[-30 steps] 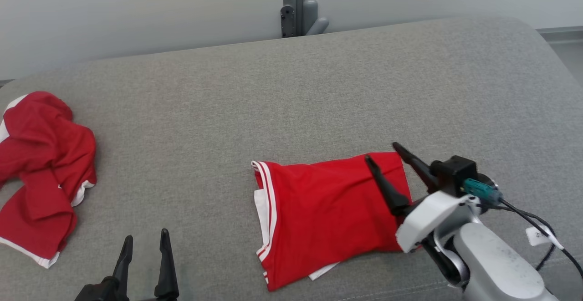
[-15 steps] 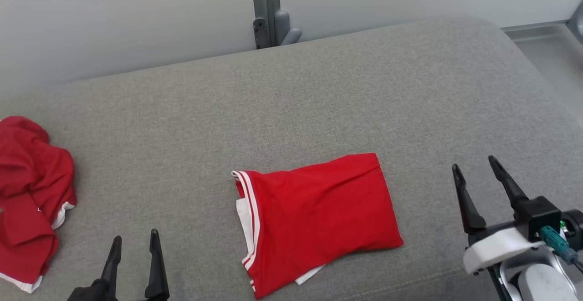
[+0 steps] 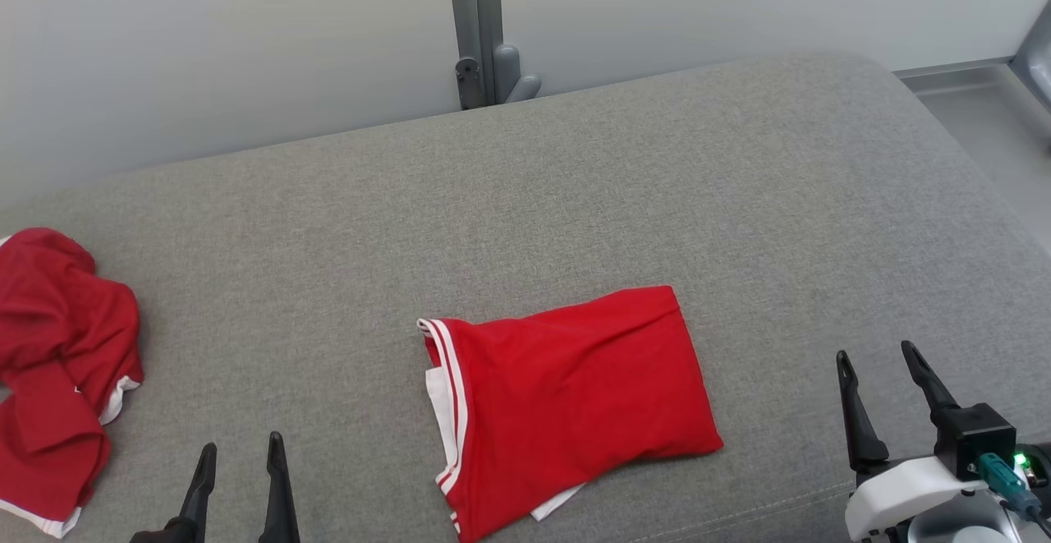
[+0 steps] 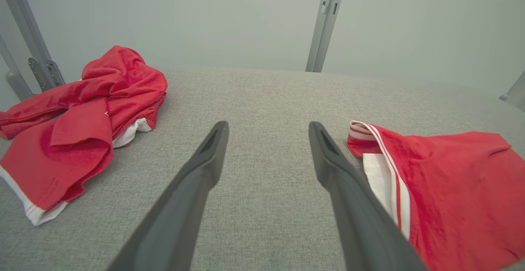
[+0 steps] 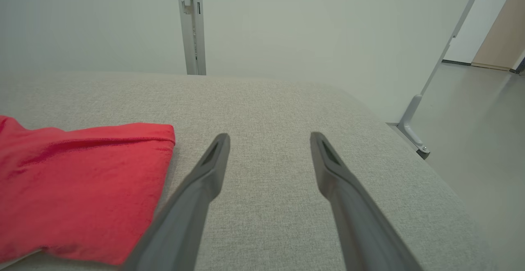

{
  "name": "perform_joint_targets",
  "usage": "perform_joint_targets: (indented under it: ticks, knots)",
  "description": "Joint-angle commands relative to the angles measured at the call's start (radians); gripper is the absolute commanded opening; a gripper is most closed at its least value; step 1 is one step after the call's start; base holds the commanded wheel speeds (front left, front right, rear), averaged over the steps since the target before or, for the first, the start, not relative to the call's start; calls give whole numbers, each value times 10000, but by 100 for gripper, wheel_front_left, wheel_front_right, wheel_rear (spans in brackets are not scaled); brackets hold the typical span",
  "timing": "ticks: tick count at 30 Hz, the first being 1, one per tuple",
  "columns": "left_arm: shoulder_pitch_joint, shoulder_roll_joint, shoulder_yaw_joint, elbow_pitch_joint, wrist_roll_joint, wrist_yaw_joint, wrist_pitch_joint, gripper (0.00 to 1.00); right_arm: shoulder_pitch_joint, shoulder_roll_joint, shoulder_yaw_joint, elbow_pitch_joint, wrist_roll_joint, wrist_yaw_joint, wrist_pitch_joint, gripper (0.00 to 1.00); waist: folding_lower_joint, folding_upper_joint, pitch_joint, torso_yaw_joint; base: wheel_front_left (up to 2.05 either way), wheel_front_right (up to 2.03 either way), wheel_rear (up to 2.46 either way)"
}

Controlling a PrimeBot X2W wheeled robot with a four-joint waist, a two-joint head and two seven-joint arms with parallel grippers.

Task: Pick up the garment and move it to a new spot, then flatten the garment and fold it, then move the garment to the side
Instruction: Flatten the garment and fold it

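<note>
The folded red garment (image 3: pixel 566 403) with white trim lies flat on the grey cushion (image 3: pixel 575 198), near its front edge; it also shows in the left wrist view (image 4: pixel 451 189) and the right wrist view (image 5: pixel 78 189). My right gripper (image 3: pixel 878 352) stands open and empty to the garment's right, apart from it. At the lower left, my left gripper (image 3: pixel 240 447) is open with nothing between its fingers, left of the garment.
A second, crumpled red garment (image 3: pixel 57 362) sits at the cushion's far left (image 4: pixel 82 115). A grey metal post (image 3: pixel 475 25) rises behind the cushion against a pale wall. Bare floor (image 5: pixel 484 131) lies past the cushion's right end.
My right gripper has drawn back off the folded garment to the right and toward me, open and empty. The head camera shifted. The left gripper stayed put.
</note>
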Motion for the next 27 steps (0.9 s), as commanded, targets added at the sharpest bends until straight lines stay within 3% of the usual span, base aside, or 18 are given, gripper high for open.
perform_joint_targets:
  ticks: [1, 27]
  knots:
    - [115, 11, 2, 22, 97, -70, -25, 100, -78, 10, 38, 83, 15, -8, -44, 100, 0, 108, 6, 7, 0, 0, 0]
    - [113, 11, -26, 1, -75, 73, -25, 100, -1127, -212, 1035, 982, 272, -8, -45, 100, 0, 108, 87, 781, 0, 0, 0]
